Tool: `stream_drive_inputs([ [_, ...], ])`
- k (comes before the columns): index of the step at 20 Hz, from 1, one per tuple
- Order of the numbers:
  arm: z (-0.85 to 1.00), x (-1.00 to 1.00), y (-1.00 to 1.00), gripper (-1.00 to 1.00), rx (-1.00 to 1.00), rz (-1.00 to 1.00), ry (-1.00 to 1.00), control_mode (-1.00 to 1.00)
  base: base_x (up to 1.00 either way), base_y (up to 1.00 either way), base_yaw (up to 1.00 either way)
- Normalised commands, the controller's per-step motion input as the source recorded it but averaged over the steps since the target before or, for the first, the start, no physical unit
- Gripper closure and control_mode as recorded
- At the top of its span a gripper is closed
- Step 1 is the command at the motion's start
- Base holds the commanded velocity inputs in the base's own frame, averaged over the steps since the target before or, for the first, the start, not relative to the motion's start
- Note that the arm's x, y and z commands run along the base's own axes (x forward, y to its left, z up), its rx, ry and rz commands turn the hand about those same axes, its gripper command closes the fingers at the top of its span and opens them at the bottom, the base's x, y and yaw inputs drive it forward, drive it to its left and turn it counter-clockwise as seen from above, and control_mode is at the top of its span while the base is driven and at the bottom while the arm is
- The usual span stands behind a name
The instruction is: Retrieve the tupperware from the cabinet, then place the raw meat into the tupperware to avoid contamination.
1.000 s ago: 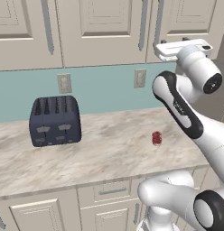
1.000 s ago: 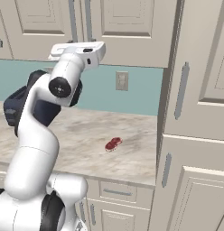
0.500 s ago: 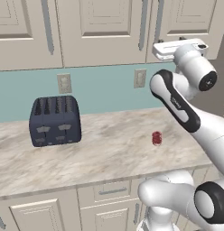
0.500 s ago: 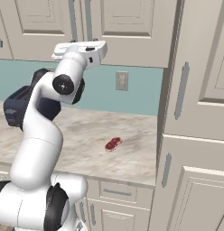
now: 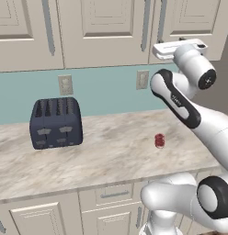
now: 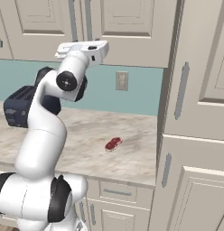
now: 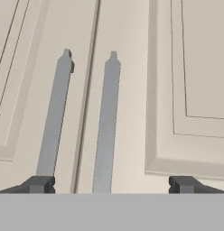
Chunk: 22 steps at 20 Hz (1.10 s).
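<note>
1. Jaws stand wide apart with nothing between them; the gripper (image 7: 111, 184) faces the closed doors of the cabinet (image 7: 177, 90), and its two dark fingertips (image 7: 39, 184) are blocky and matte.
2. Two long grey bar handles (image 7: 106, 126) run straight ahead of the jaws, flat, slim and smooth. One lines up just inside the left fingertip, the other sits between the two tips, left of centre.
3. Between the two handles runs the thin dark seam where two doors meet.
4. Ahead of the right fingertip lies the raised panel of the right door, beige, with stepped moulding around a flat centre.
5. In the base views the hand is held high against the wall cabinet's lower edge, level with the bottom ends of the handles.
6. Well below the jaws, the raw meat (image 5: 159, 140) lies on the countertop (image 5: 106, 151), one small red lump with pale streaks. The top is a mottled beige stone pattern.
7. One dark blue toaster (image 5: 56, 122), boxy with rounded corners, stands on the same countertop, well apart from the meat.
8. Two pale wall outlets (image 5: 65, 84) sit on the teal backsplash.
</note>
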Motion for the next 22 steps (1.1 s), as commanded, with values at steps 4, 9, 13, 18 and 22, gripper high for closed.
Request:
stream_drive_inputs([
  [4, -0.02, 0.23, 0.00, -1.00, 0.00, 0.00, 0.03, -1.00, 0.00, 0.00, 0.00],
  [9, -0.03, 0.24, 0.00, -1.00, 0.00, 0.00, 0.03, -1.00, 0.00, 0.00, 0.00],
  [13, -0.02, 0.23, 0.00, -1.00, 0.00, 0.00, 0.03, -1.00, 0.00, 0.00, 0.00],
  [18, -0.03, 0.23, 0.00, -1.00, 0.00, 0.00, 0.03, -1.00, 0.00, 0.00, 0.00],
  [22, -0.05, 0.22, 0.00, -1.00, 0.00, 0.00, 0.02, -1.00, 0.00, 0.00, 0.00],
])
